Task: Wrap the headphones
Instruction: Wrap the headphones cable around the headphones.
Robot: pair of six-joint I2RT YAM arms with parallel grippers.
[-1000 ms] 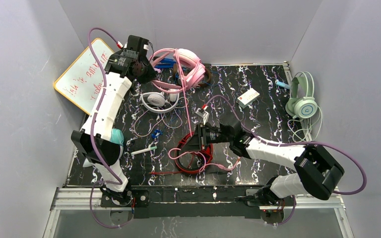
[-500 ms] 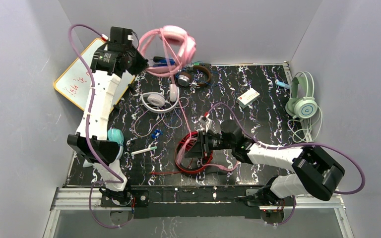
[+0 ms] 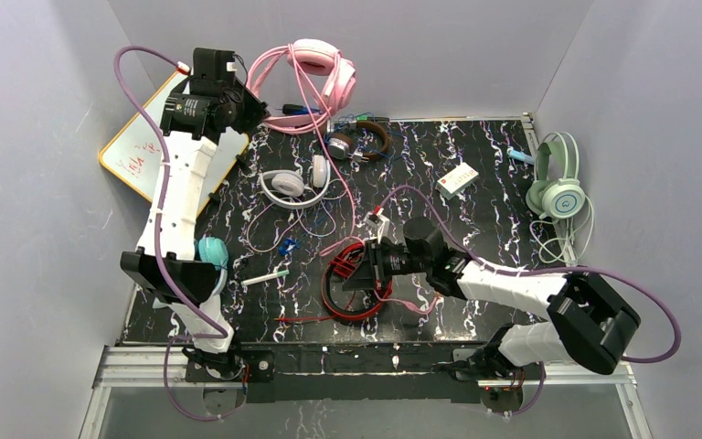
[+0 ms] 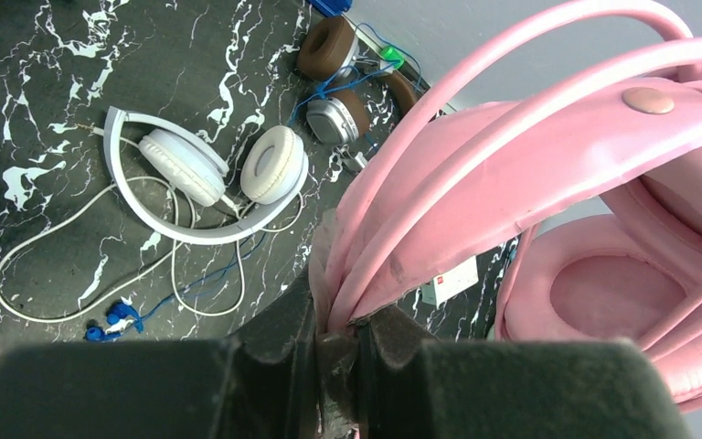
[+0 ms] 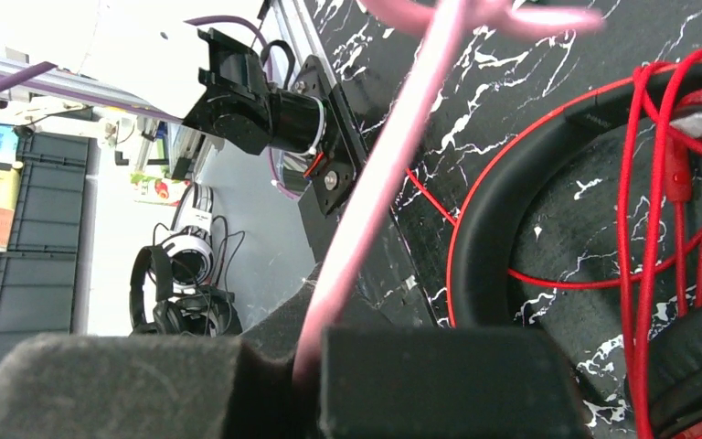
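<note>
My left gripper [image 3: 254, 108] [image 4: 338, 334] is shut on the headband of the pink headphones [image 3: 315, 69] [image 4: 548, 155] and holds them in the air over the table's back edge. Their pink cord [image 3: 345, 183] [image 5: 393, 155] runs down to my right gripper [image 3: 358, 265] [image 5: 315, 352], which is shut on it just above the red headphones [image 3: 352, 288] [image 5: 503, 183]. White headphones [image 3: 291, 183] [image 4: 206, 174] and brown headphones [image 3: 358, 142] [image 4: 334, 55] lie below the pink pair.
Mint green headphones [image 3: 558, 187] hang at the right wall. A teal pair [image 3: 212, 251] sits beside the left arm. A small white box [image 3: 458, 178] lies at mid right. A whiteboard [image 3: 146, 137] leans at the back left. Loose cords cross the black marbled table [image 3: 494, 229].
The left arm has raised the pink headphones off the table, up and back. The right gripper has lowered slightly over the red pair and closed on the pink cord.
</note>
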